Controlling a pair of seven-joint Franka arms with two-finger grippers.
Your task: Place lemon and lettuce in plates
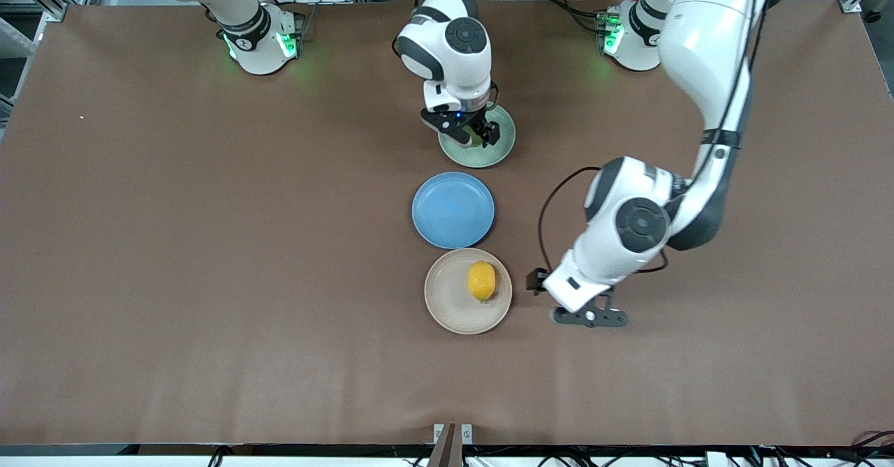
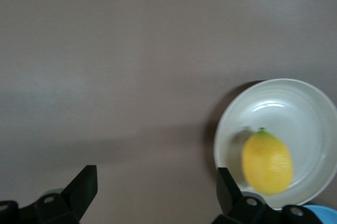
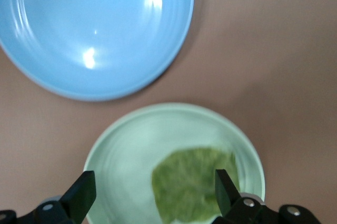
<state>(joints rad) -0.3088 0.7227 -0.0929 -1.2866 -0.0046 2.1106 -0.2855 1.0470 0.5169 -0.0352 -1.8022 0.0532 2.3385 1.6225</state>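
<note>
The yellow lemon [image 1: 481,280] lies in the beige-pink plate [image 1: 447,306], the plate nearest the front camera. It also shows in the left wrist view [image 2: 267,162] on that plate [image 2: 295,108]. My left gripper [image 1: 590,317] is open and empty, well above bare table beside that plate, toward the left arm's end. The green lettuce [image 3: 192,182] lies in the mint plate [image 3: 126,161]. My right gripper [image 1: 475,134] is open and empty just above it. It hides most of the leaf in the front view, where the mint plate [image 1: 499,149] shows around it.
An empty blue plate [image 1: 452,209] sits between the two other plates and also shows in the right wrist view [image 3: 95,29]. The three plates form a line down the middle of the brown table [image 1: 209,243].
</note>
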